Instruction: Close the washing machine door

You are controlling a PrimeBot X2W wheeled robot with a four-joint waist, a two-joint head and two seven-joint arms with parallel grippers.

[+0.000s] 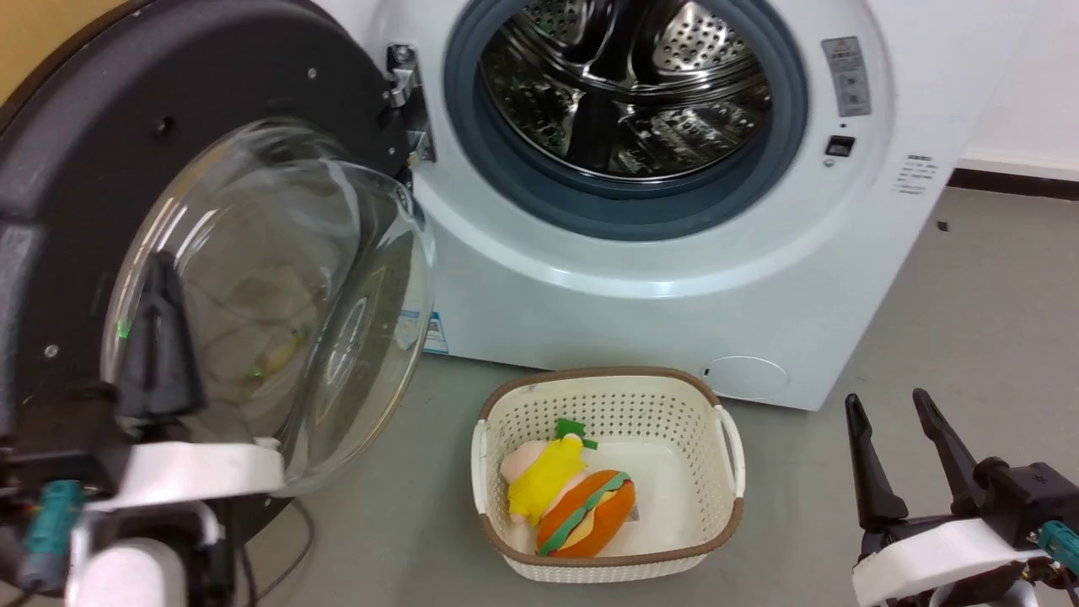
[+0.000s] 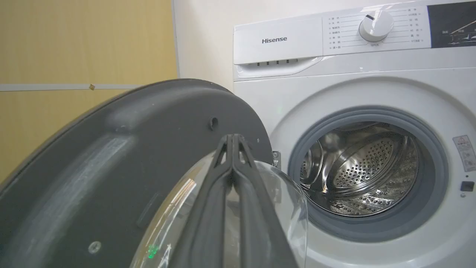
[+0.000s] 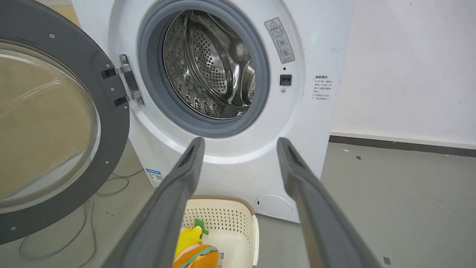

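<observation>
The washing machine door (image 1: 76,152) stands swung wide left of the washing machine (image 1: 641,278), so the left tool (image 2: 232,138), clenched on nothing, is set close before its inner face, seemingly to nudge it shut, while the right tool (image 1: 887,396) idles released, well apart.

Left edge crops washing machine door (image 1: 84,152); left tool (image 1: 158,271) perhaps touching its glass; warning sticker (image 1: 845,76) unreadable.

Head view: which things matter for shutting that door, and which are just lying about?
For the job: door, washing machine, left gripper.
Lying about: basket, toys.
</observation>
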